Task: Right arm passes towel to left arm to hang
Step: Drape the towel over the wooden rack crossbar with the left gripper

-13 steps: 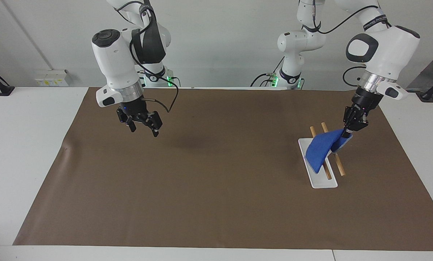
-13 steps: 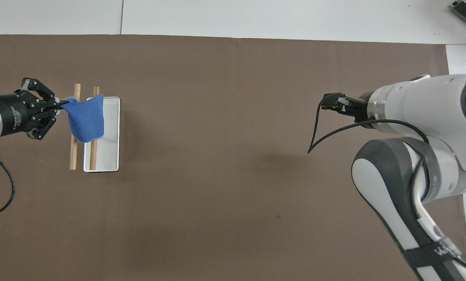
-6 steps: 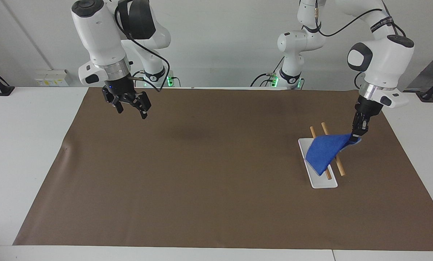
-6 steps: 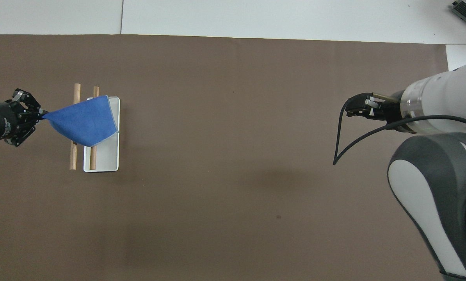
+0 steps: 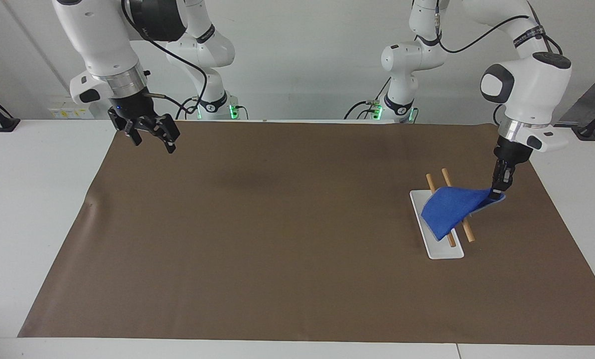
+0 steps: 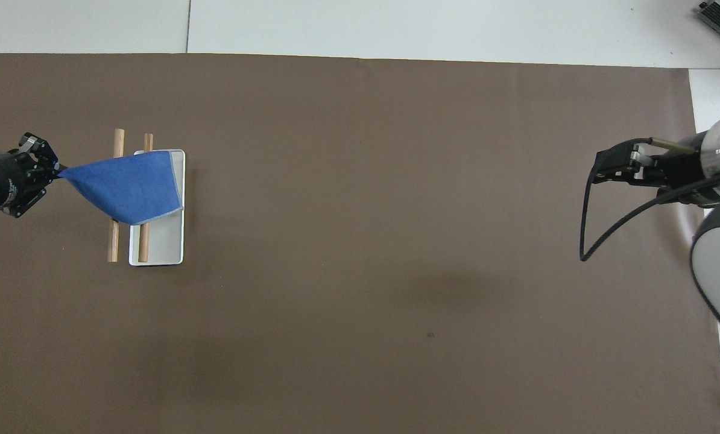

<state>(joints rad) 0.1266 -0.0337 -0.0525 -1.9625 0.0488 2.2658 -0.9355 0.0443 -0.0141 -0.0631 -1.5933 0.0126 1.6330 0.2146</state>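
Towel [image 5: 449, 209] corner pinched, left end effector [image 5: 498, 189]

- Both arms have glossy white rounded shells, with dark grey or black caps over the joints.
- The right arm [image 5: 103, 40] carries a large black elbow cover and a brushed silver ring at the wrist, above a white flange with a dark oval patch.
- A loose black cable loops from the right arm's upper links to its wrist; the overhead view shows it curving free in an arc.
- The right gripper [image 5: 150, 133] is black and skeletal.
- The left arm [image 5: 526, 85] has a black oval joint cap, a silver wrist ring, a black band with pale lettering and a thin black cable.
- The left gripper [image 5: 500, 192] is black and slender.
- Green lights glow at both bases.
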